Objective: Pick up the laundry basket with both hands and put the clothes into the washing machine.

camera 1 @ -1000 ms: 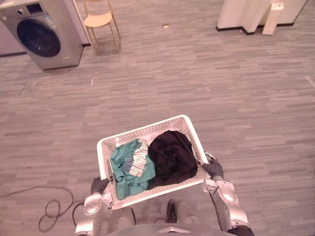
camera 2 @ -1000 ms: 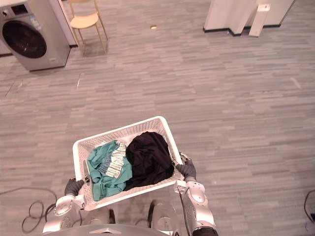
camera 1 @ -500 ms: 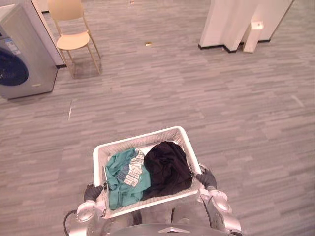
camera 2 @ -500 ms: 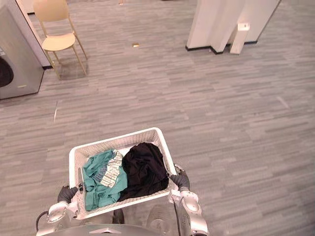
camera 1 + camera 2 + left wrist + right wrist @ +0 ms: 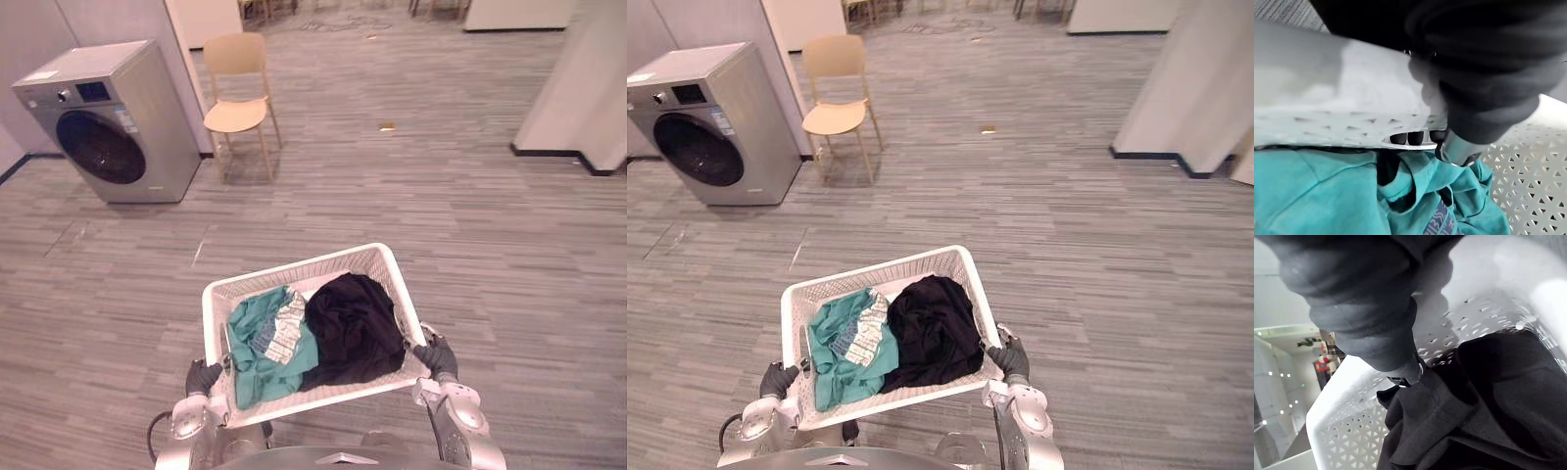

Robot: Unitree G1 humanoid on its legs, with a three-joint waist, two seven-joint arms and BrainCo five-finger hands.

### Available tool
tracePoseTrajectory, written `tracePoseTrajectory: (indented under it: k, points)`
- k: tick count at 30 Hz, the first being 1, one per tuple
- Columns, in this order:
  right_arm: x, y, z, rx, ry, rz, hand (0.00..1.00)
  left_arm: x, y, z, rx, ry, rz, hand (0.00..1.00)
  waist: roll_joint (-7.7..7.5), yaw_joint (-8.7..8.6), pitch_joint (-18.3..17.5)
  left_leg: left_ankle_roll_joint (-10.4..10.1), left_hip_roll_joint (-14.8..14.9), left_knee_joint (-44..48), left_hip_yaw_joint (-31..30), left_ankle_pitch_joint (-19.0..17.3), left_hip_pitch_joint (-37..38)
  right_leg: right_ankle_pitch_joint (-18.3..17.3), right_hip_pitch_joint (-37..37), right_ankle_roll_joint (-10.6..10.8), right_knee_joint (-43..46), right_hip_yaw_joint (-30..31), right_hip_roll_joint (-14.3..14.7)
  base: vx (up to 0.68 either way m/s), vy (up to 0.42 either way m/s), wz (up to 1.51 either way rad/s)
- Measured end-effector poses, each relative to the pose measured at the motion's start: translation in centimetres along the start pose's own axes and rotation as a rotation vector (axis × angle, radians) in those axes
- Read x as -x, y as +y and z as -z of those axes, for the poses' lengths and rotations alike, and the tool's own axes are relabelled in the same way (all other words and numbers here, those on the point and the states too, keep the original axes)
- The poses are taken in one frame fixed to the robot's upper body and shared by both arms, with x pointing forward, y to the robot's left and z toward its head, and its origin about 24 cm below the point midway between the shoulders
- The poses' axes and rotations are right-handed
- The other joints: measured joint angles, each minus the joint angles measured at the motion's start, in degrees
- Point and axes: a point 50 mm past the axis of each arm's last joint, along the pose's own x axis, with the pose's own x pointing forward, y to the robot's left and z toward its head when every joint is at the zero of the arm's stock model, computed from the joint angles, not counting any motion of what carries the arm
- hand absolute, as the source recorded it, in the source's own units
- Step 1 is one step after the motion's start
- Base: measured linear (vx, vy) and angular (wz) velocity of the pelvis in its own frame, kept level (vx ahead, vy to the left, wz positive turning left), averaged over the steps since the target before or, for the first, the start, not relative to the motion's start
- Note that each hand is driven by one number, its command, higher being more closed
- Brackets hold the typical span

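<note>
The white perforated plastic laundry basket [image 5: 294,272] has a smooth, faintly shiny rim and walls of fine triangular mesh. In it, the crumpled teal cloth garment [image 5: 257,354] looks like soft matt knit with a paler printed patch. The black cloth garment [image 5: 355,328] is matt too, with stitched seams. The left robot hand [image 5: 203,376] and right robot hand [image 5: 437,358] wear dark, ribbed, matt covers. The silver-grey metal washing machine [image 5: 157,127] has a satin sheen and a dark glossy round door [image 5: 101,148]. The pale wooden chair [image 5: 235,115] looks smooth. The grey wood-grain plank floor [image 5: 460,225] is matt.
</note>
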Motion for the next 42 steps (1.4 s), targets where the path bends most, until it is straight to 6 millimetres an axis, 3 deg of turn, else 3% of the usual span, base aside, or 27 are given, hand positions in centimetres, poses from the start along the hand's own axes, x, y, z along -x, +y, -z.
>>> tracePoseTrajectory:
  k: [1,3,6,7,8,9,10,11,12,13,15,16,18,20,22,24,25,26,27,29,31,34,36,39,40,41,42]
  points:
    - [0.0,0.0,0.0,-0.001,0.000,0.001,1.00,-0.1,0.0,-0.1,-0.005,-0.003,0.003,1.00,-0.49,-0.09,0.1,0.4,-0.3,-5.8,-0.4,0.4,0.0,0.0,0.4,0.1,-0.5,0.1,-0.8,0.45,0.111,0.13]
    - [-0.4,0.2,0.0,0.000,0.003,0.000,1.00,-0.1,0.2,-0.2,-0.020,-0.007,0.004,1.00,-1.98,0.19,0.1,-2.1,-1.9,-25.3,-10.5,4.8,0.1,-0.5,0.7,1.6,-0.8,2.8,-3.7,0.42,0.201,-0.19]
    - [-0.7,-0.2,0.8,0.011,0.042,0.012,1.00,-0.1,0.2,0.4,-0.046,0.019,0.012,1.00,-2.42,0.20,-0.4,-4.5,-1.9,-32.3,-13.1,10.0,3.0,-3.0,2.8,7.5,1.2,6.1,-7.9,0.53,0.471,-0.42]
    - [-0.6,-0.6,0.9,0.021,0.050,0.022,1.00,0.0,-0.1,0.9,-0.047,0.041,0.017,1.00,-1.42,0.27,-1.0,-4.4,-2.5,-33.2,-12.8,11.2,4.4,-3.0,1.9,7.6,4.4,7.1,-8.9,0.61,0.684,-0.38]
    - [-0.4,-0.2,2.2,-0.006,0.102,0.030,1.00,-0.3,0.8,1.3,-0.079,0.068,0.000,1.00,-4.52,-0.13,-1.9,-5.8,-6.9,-30.8,-11.7,12.5,5.5,-1.3,-2.2,4.7,14.7,10.4,-14.4,0.49,0.558,0.03]
    - [0.2,0.2,3.2,-0.037,0.146,0.045,1.00,-0.6,1.5,0.8,-0.103,0.061,-0.013,1.00,-6.24,-1.53,-1.9,-4.0,-10.1,-30.1,-11.6,10.3,6.7,7.6,-7.1,-2.7,23.6,10.7,-17.5,0.48,0.510,0.24]
    - [0.5,0.3,3.6,-0.047,0.161,0.049,1.00,-0.6,1.7,0.7,-0.112,0.057,-0.014,1.00,-6.47,-1.69,-1.9,-3.1,-10.8,-30.4,-11.6,9.4,7.7,14.3,-9.0,-5.8,26.6,10.7,-18.4,0.41,0.345,0.37]
    - [0.8,1.1,4.2,-0.074,0.179,0.041,1.00,-0.6,2.4,0.5,-0.142,0.051,-0.021,1.00,-6.59,-2.00,-1.3,-2.0,-11.1,-32.4,-11.4,8.5,11.1,19.2,-12.8,-5.9,34.6,12.9,-18.1,0.41,0.287,0.13]
    - [0.9,1.5,4.4,-0.086,0.184,0.037,1.00,-0.6,2.9,0.4,-0.156,0.052,-0.028,1.00,-6.36,-2.16,-1.1,-1.4,-11.4,-33.5,-11.8,8.1,12.7,16.9,-14.6,-4.6,38.9,13.7,-16.7,0.49,0.318,0.14]
    - [1.0,2.0,4.6,-0.101,0.191,0.032,1.00,-0.7,3.4,0.1,-0.172,0.043,-0.036,1.00,-6.28,-2.54,-0.9,-0.7,-11.8,-36.5,-12.0,7.7,17.2,11.3,-16.6,-2.2,44.8,13.4,-13.7,0.56,0.359,0.08]
    - [1.1,2.3,4.7,-0.113,0.188,0.033,1.00,-0.7,3.5,-0.4,-0.181,0.021,-0.041,1.00,-6.14,-2.51,-0.8,0.2,-12.7,-41.5,-11.3,7.1,23.7,5.2,-20.0,-1.9,46.8,12.0,-8.2,0.43,0.252,-0.01]
    - [0.8,2.5,4.2,-0.116,0.164,0.025,1.00,-0.9,3.4,-1.0,-0.179,0.001,-0.037,1.00,-6.04,-3.15,-0.7,1.0,-13.4,-43.8,-11.0,6.6,26.4,1.5,-22.8,-1.5,43.4,9.5,-5.3,0.38,0.147,0.06]
    - [0.5,2.6,3.6,-0.118,0.131,0.023,1.00,-1.2,2.9,-1.8,-0.175,-0.026,-0.026,1.00,-5.35,-4.28,-0.2,1.9,-14.2,-45.8,-11.3,5.3,29.2,-0.4,-25.9,-2.0,31.3,4.1,-2.2,0.42,0.101,0.12]
    - [0.6,2.3,3.5,-0.121,0.125,0.033,1.00,-1.4,2.5,-2.1,-0.179,-0.036,-0.013,1.00,-4.82,-5.04,0.1,1.0,-15.0,-45.7,-11.3,1.7,31.7,4.8,-27.1,-1.7,9.1,1.9,1.2,0.39,0.045,0.10]
    - [1.1,1.9,3.5,-0.114,0.124,0.046,1.00,-1.3,2.2,-1.9,-0.190,-0.031,0.004,1.00,-5.06,-5.44,-0.1,0.8,-15.7,-44.7,-12.4,-1.8,33.8,8.4,-27.1,-2.7,4.2,5.0,1.5,0.48,-0.054,0.33]
    - [1.1,1.0,3.2,-0.077,0.120,0.050,1.00,-0.7,1.1,-0.5,-0.146,0.002,0.017,1.00,-2.58,-6.37,-0.5,1.0,-13.2,-30.0,-11.7,-7.0,32.3,7.8,-25.5,-4.4,11.1,4.5,2.3,0.61,-0.103,0.49]
    - [1.0,0.8,2.9,-0.067,0.108,0.051,1.00,-0.6,0.8,-0.4,-0.128,0.005,0.020,1.00,-1.90,-6.50,-0.1,0.8,-11.4,-19.8,-10.4,-6.4,28.5,6.6,-24.2,-4.5,11.2,4.0,2.4,0.44,-0.114,0.36]
    - [1.1,0.4,1.9,-0.043,0.073,0.040,1.00,-0.4,0.3,-0.2,-0.100,0.006,0.024,1.00,-0.10,-6.23,0.9,-1.2,-6.8,0.2,-9.4,1.2,19.8,4.9,-20.6,-4.7,10.6,2.6,3.3,0.54,-0.153,0.12]
    - [1.2,0.4,1.1,-0.027,0.043,0.024,1.00,0.1,0.2,0.1,-0.077,0.007,0.022,1.00,0.58,-5.20,1.4,-3.2,-2.3,14.9,-8.7,5.2,13.8,2.6,-17.1,-5.3,10.7,2.6,4.6,0.57,-0.137,-0.02]
    - [1.6,0.3,0.6,-0.024,0.019,0.021,1.00,0.7,0.4,0.6,-0.046,0.015,0.018,1.00,0.33,-3.17,1.9,-2.1,0.5,22.5,-7.7,5.1,10.0,-0.7,-10.2,-6.1,8.9,2.9,5.5,0.70,-0.110,-0.28]
    - [1.3,0.3,0.1,-0.014,0.000,0.012,1.00,0.8,0.2,0.5,-0.037,0.002,0.021,1.00,-0.34,-1.93,1.1,-1.4,0.2,16.2,-6.0,3.2,6.1,-2.8,-5.9,-4.6,5.9,4.4,5.4,0.54,-0.043,-0.34]
    - [0.3,1.0,-0.7,0.008,-0.023,-0.025,1.00,0.6,0.4,-0.1,-0.038,-0.024,0.016,1.00,-0.58,-0.48,1.0,-0.7,0.5,-8.6,-4.7,2.3,2.1,-4.2,-3.4,-2.5,3.6,7.6,5.0,0.58,0.069,-0.58]
    - [-0.3,0.8,-0.3,0.035,0.003,-0.027,1.00,0.8,0.7,0.3,-0.040,-0.009,0.008,1.00,-0.55,-0.53,0.4,-3.9,-1.0,-32.7,-9.6,6.3,3.1,-6.8,-1.5,0.6,3.1,10.1,3.7,0.61,0.220,-0.61]
    - [-0.1,-0.2,1.0,0.073,0.057,0.008,1.00,1.0,0.5,1.3,-0.064,0.038,0.018,1.00,-1.09,-0.70,-1.1,-4.0,-4.2,-33.7,-9.2,10.6,3.4,-9.8,1.3,5.3,4.4,12.2,-0.2,0.61,0.397,-0.56]
    - [0.0,-0.5,1.5,0.070,0.078,0.026,1.00,1.0,0.6,1.9,-0.075,0.059,0.018,1.00,-1.79,-0.50,-2.1,-4.5,-7.7,-32.3,-9.8,14.2,4.4,-10.5,-2.4,6.5,14.8,14.4,-3.3,0.64,0.473,-0.27]
    - [0.3,-0.2,2.3,0.025,0.107,0.044,1.00,0.5,0.9,1.3,-0.105,0.055,0.012,1.00,-5.28,-2.23,-2.1,-2.1,-11.9,-29.5,-9.0,11.0,5.8,-5.4,-7.4,4.9,27.8,15.4,-8.1,0.63,0.452,0.02]
    - [0.6,-0.2,2.7,0.010,0.121,0.055,1.00,0.2,1.2,0.8,-0.120,0.045,0.008,1.00,-6.08,-2.94,-1.9,-1.3,-13.1,-29.2,-9.3,9.5,6.8,-0.1,-9.6,2.8,33.3,15.5,-9.4,0.72,0.431,0.60]
